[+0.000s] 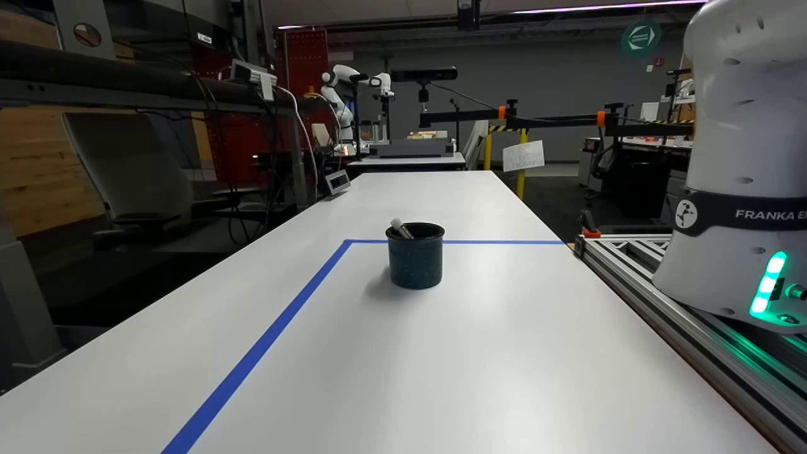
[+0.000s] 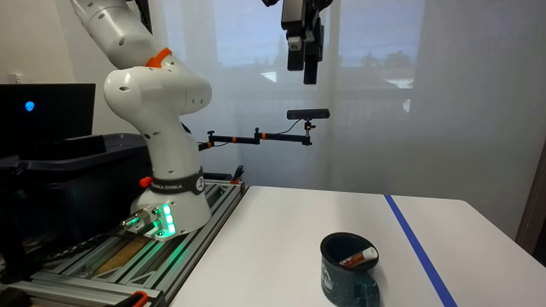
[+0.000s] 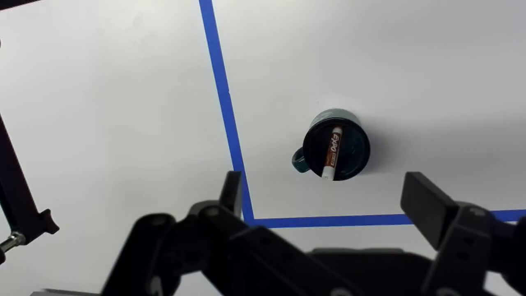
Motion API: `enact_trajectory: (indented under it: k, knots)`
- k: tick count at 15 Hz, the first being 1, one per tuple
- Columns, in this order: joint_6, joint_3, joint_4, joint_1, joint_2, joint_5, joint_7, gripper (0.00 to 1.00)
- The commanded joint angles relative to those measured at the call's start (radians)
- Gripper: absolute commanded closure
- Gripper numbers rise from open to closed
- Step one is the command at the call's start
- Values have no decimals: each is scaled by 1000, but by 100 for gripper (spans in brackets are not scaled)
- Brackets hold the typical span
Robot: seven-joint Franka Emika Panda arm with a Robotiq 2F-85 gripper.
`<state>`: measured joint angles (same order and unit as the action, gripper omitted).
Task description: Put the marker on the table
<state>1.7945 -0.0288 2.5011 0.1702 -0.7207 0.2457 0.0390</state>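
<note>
Above the table [image 3: 123,102], a wide-spread tool [image 2: 303,74] clear of the cup [image 2: 344,283], marker [image 3: 332,152] aslant inside against the rim [image 1: 421,238].

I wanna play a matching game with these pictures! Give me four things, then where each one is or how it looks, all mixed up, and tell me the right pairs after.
Things:
1. Expo marker
2. mug
3. gripper
4. tape

Where or how:
A. open, up in the air
B. tilted, inside the mug
C. blue, flat on the white table
D. dark blue-green, standing upright

Right pairs: 1-B, 2-D, 3-A, 4-C
</note>
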Motion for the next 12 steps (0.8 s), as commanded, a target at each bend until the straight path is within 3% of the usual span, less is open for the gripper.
enact_trajectory:
  k: [1, 7, 10, 12]
  knots:
    - [104, -59, -5, 31, 140, 66, 16, 0]
    - [384, -124, -8, 31, 363, 5, 29, 0]
    - [437, -111, -1, 7, 430, -49, 25, 0]
    - [425, -110, 11, 22, 413, -25, 16, 0]
